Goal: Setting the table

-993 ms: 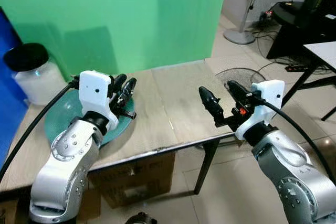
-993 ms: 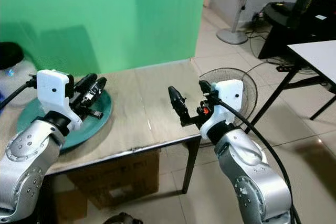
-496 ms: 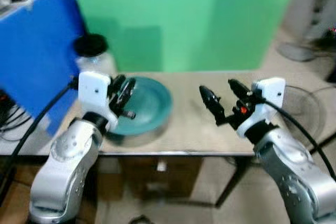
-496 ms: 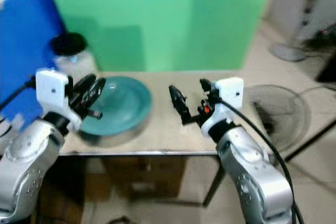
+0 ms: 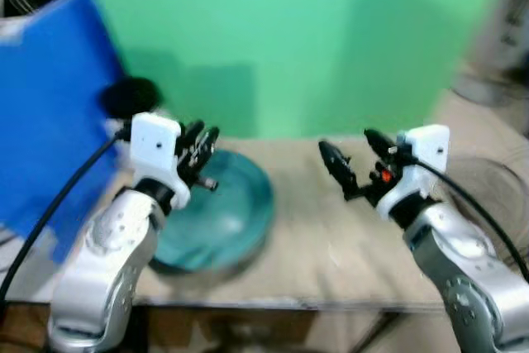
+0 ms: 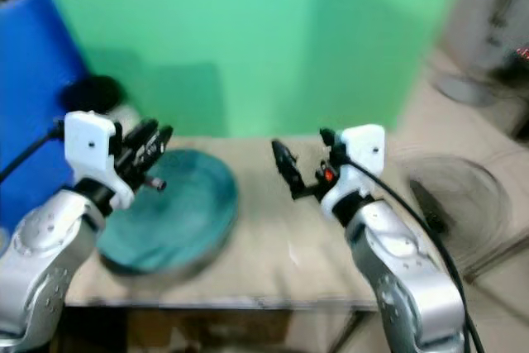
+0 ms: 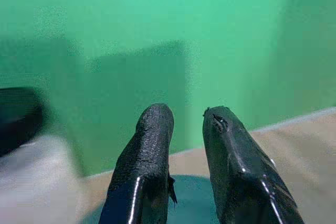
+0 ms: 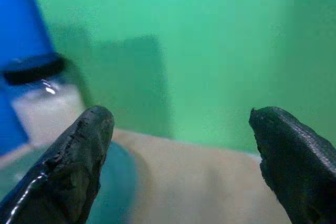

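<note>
On table (image 5: 331, 245): one teal plate (image 5: 223, 221), one jar (image 8: 39, 103). Left pincer (image 5: 201, 140) narrow; right pincer (image 5: 354, 157) wide, both empty.

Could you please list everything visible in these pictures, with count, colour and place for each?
plate: one, teal, on the table's left part, below the left tool
jar: one, clear with a black lid, behind the plate by the blue panel
table: one, pale wood top, in front of the robot
green screen: one, green, upright behind the table
blue panel: one, blue, to the left of the table
floor fan: one, dark and blurred, low to the right of the table
left tool: one, black fingers nearly together, above the plate's near-left edge
right tool: one, black fingers wide apart, above the table's middle
</note>
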{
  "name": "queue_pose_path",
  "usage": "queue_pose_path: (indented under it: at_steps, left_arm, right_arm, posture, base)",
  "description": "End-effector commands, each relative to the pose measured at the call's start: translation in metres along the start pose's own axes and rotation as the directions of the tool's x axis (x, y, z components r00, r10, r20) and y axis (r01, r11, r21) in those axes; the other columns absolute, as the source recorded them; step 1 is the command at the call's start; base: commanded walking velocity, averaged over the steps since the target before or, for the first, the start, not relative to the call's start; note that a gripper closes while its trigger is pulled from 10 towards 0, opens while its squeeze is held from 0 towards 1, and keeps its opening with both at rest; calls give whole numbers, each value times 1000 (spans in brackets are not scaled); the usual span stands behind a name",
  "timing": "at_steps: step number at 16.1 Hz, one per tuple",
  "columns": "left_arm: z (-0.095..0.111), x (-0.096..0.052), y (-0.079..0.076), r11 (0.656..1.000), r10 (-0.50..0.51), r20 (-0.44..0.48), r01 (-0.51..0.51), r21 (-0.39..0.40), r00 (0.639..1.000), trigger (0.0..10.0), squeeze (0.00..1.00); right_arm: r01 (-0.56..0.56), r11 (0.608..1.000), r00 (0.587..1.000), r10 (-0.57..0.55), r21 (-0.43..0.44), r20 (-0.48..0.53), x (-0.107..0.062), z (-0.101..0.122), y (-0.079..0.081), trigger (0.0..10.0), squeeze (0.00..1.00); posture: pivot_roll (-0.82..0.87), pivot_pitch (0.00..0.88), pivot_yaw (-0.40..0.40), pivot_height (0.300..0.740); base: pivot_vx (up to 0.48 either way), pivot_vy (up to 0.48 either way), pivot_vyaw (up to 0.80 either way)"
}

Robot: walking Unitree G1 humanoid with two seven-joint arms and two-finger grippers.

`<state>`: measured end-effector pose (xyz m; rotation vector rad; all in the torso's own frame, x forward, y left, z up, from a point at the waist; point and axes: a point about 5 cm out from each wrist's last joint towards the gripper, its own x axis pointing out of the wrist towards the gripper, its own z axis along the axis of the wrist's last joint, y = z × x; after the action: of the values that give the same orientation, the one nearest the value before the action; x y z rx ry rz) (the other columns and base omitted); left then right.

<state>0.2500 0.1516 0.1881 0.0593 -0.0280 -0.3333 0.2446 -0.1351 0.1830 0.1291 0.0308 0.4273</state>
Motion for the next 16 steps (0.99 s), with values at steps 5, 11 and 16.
queue_pose_path:
  at_steps: [5,11,16]
  left_arm:
    - [-15,-15,21,999,-38,-129,41,25,991,10000,1000]
    - [-28,-45,69,998,40,-309,-26,51,950,10000,1000]
    - [-46,-59,92,987,158,-403,-148,56,901,10000,1000]
  right_arm:
    - [-106,981,973,136,163,-187,13,-22,-5,10000,1000]
    - [-213,938,882,305,273,-360,47,-45,0,10000,1000]
    - [-212,905,838,363,370,-407,67,-60,4,10000,12]
  posture:
    - [110,0,29,740]
    - [112,0,21,740]
    - [123,0,12,740]
  base:
    - [0,0,0]
    - [0,0,0]
    - [0,0,0]
